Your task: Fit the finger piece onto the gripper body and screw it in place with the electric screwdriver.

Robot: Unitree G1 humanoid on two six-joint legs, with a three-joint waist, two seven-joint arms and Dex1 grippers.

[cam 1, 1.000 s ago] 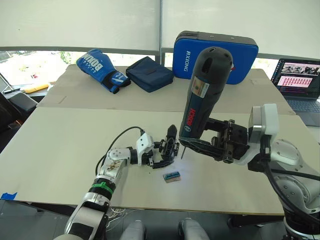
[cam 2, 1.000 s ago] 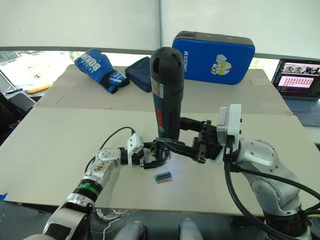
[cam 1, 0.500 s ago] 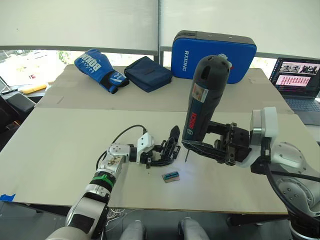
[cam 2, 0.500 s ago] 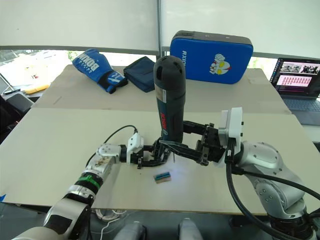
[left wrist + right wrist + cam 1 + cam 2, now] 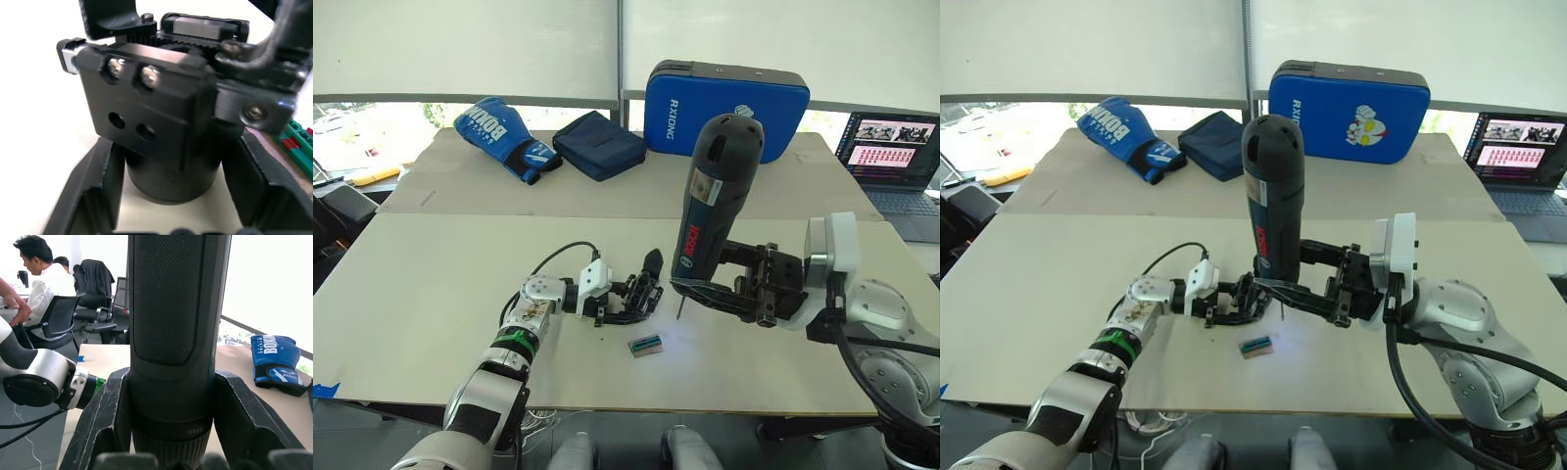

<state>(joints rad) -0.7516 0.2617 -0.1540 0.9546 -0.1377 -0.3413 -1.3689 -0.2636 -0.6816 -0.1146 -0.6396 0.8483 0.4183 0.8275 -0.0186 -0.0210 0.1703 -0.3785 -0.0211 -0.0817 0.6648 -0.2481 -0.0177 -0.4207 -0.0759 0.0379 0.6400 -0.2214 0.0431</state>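
My left gripper [image 5: 631, 302] is about half open and opening around the gripper body [image 5: 146, 117], a small black assembly on a round base, which stands on the table [image 5: 440, 294]. One pointed black finger [image 5: 652, 262] stands up from it. I cannot tell the finger piece apart from the body. The block face shows two screws and two empty holes. My right gripper [image 5: 687, 286] is shut on the electric screwdriver [image 5: 710, 211], which stands nearly upright just right of the body. Its thin bit [image 5: 679, 309] points down, close beside the body. Its fingers [image 5: 105, 426] clamp the dark barrel [image 5: 176, 308].
A small green-and-blue strip [image 5: 646, 344] lies on the table just in front of the body. At the back lie a blue boxing glove [image 5: 504, 132], a dark blue pouch [image 5: 600, 145] and a blue pad [image 5: 724, 98]. A laptop [image 5: 891, 162] stands far right.
The screwdriver has come down a little and stands more upright, its bit a little farther right of the gripper body. My left gripper has closed and is opening again around the body, its wrist slightly shifted.
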